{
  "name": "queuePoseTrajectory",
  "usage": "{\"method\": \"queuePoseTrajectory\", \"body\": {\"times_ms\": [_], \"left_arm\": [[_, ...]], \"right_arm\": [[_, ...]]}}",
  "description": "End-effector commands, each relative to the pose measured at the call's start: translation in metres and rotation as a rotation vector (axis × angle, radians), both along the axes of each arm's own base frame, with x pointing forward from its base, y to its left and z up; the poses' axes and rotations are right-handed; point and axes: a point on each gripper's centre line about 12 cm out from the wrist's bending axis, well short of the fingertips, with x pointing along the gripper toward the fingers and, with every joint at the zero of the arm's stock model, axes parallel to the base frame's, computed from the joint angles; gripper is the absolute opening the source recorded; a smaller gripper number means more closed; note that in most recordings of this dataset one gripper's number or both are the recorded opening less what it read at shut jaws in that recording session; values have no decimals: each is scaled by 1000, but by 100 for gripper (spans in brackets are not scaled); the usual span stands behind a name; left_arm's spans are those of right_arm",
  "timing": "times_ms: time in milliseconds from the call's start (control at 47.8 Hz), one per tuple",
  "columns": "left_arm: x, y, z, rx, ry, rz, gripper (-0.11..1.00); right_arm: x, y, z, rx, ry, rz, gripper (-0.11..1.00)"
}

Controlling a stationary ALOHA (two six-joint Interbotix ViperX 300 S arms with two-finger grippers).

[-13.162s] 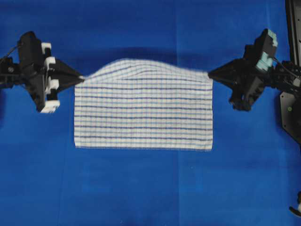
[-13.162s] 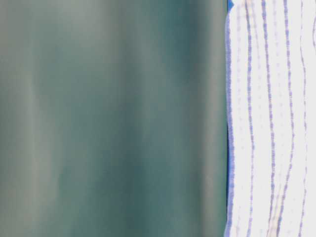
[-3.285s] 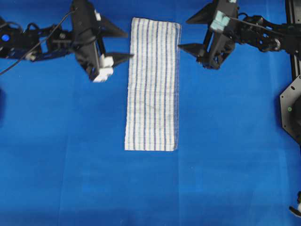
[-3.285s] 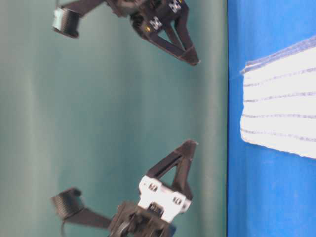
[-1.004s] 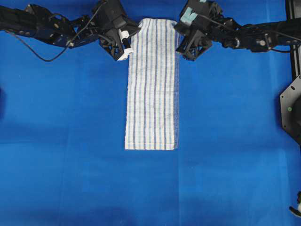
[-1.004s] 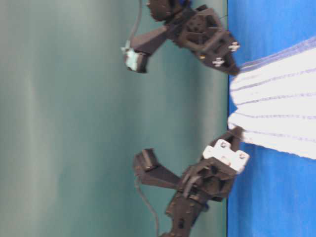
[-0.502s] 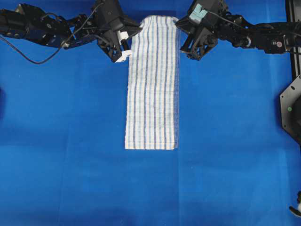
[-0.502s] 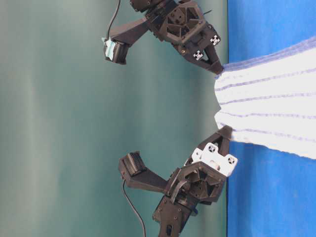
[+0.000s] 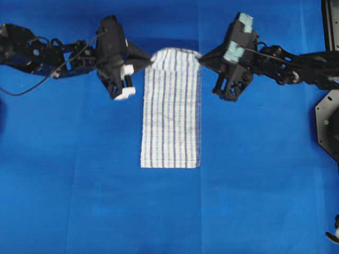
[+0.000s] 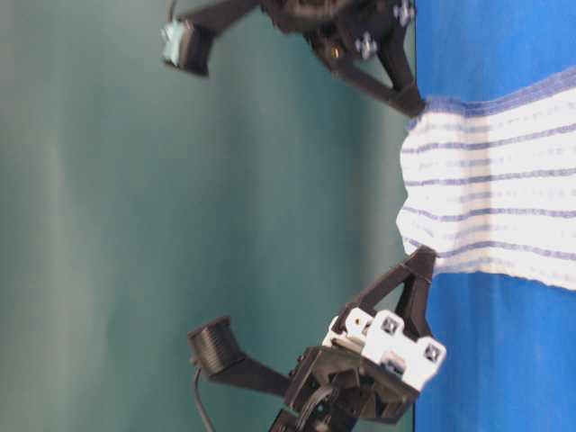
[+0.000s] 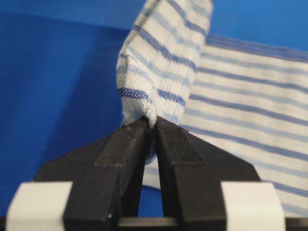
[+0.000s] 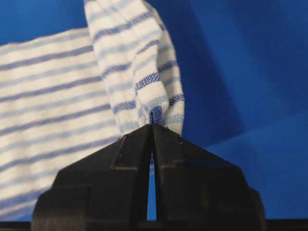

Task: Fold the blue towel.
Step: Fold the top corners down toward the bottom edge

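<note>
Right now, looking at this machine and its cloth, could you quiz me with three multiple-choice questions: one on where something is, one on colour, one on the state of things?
1. Where do the fingers hold the blue-striped towel?
A. at the two corners of its far end
B. at the middle of its long sides
C. at the two corners of its near end

2. What colour is the table covering?
A. green
B. solid blue
C. white

3. How does the towel's held end lie?
A. flat on the table
B. lifted off the table
C. rolled into a tube

Answers:
1 A: the left gripper and right gripper meet the towel at its top corners in the overhead view.
2 B: plain blue surrounds the towel.
3 B: both wrist views show the pinched corner raised above the cloth beneath.
</note>
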Motion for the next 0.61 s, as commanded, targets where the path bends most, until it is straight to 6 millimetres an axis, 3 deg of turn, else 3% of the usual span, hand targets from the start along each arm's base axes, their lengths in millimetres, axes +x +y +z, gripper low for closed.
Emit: {"method": "queuePoseTrajectory", "body": {"times_ms": [0,272,586], "left_arm": [[3,-20,17,3,-48,-48,5],[10,-73,20,-22,-59,-173,5],[2,-117,14,-76,-41,-262,5]], "right_arm": [[-1,15,14,4,-50,26,5],[-5,59,16,53,-75,109,5],[-2,98,13,114,-76,176,5]]}}
